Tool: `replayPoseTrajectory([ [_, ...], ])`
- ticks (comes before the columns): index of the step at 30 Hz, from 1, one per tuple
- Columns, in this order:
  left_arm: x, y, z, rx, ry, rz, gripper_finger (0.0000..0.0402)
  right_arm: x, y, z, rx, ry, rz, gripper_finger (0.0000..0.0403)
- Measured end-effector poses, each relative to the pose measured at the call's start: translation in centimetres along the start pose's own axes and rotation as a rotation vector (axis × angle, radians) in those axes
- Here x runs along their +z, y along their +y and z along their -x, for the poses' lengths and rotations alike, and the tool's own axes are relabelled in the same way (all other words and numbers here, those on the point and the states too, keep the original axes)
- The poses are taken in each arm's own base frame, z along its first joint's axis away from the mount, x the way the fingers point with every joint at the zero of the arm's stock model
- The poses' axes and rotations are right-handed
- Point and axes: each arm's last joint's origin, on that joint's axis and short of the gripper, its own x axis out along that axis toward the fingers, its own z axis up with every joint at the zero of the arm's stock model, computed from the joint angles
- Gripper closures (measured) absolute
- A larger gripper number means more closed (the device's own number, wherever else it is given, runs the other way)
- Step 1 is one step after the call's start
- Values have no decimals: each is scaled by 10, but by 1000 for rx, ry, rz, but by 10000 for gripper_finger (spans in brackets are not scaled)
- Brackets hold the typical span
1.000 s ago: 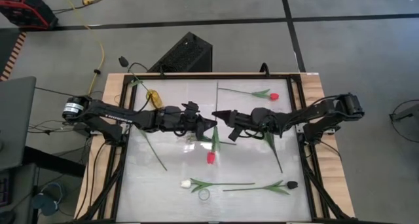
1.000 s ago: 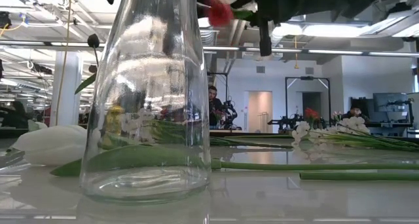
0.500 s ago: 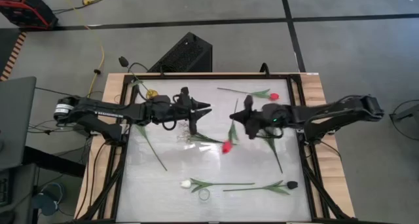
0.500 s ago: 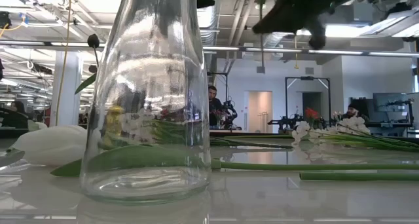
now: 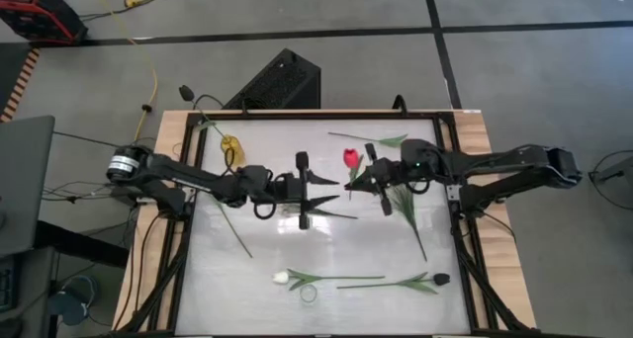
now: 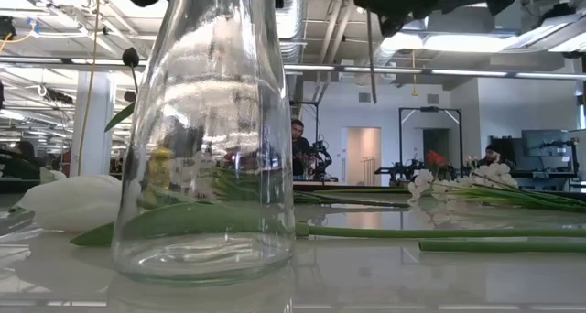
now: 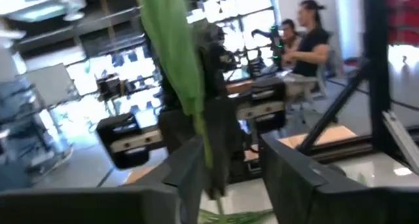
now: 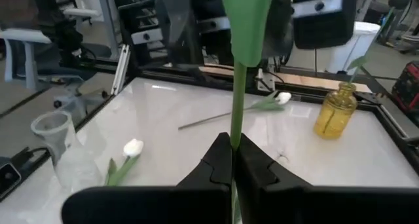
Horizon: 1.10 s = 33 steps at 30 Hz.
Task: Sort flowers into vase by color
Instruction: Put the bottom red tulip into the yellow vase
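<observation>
A red tulip (image 5: 351,158) is held over the middle of the table by my right gripper (image 8: 234,145), which is shut on its green stem. In the high view the right gripper (image 5: 349,183) reaches in from the table's right. My left gripper (image 7: 229,152) faces it from the left, open, with its fingertips just short of the same stem (image 7: 208,145). In the high view the left gripper (image 5: 331,186) sits close to the right one. A clear vase (image 6: 215,139) stands by the near edge. My right gripper pinches the tulip's stem (image 8: 234,122) between its two fingers, below the broad leaf (image 8: 246,21). The fingers come level from the table's right and lie across the stem. The tulip is lifted clear and roughly upright, head up, its lower stem end (image 6: 371,48) hanging below the gripper.
A white tulip (image 5: 282,276) and a dark tulip (image 5: 440,278) lie near the front edge beside the clear vase (image 5: 309,293). More stems lie at the left (image 5: 229,219), right (image 5: 410,214) and far side (image 5: 381,138). A yellow bottle (image 5: 231,145) holding a stem stands at the far left.
My left gripper has opened and let go of the tulip's stem, which both grippers held a second ago. My right gripper has turned with the tulip: its red head, then pointing toward the near edge, has swung round and now points up, toward the far side.
</observation>
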Motion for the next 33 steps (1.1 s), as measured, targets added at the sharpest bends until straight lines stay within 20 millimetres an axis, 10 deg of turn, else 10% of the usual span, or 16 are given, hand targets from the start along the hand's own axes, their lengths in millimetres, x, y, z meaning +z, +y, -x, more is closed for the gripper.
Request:
replayPoseTrajectory([
  [9, -2, 0, -13, 36, 22, 129, 199, -4, 3, -15, -4, -18, 5, 377],
  [33, -8, 3, -13, 36, 70, 245, 234, -10, -2, -31, -62, -42, -40, 377],
])
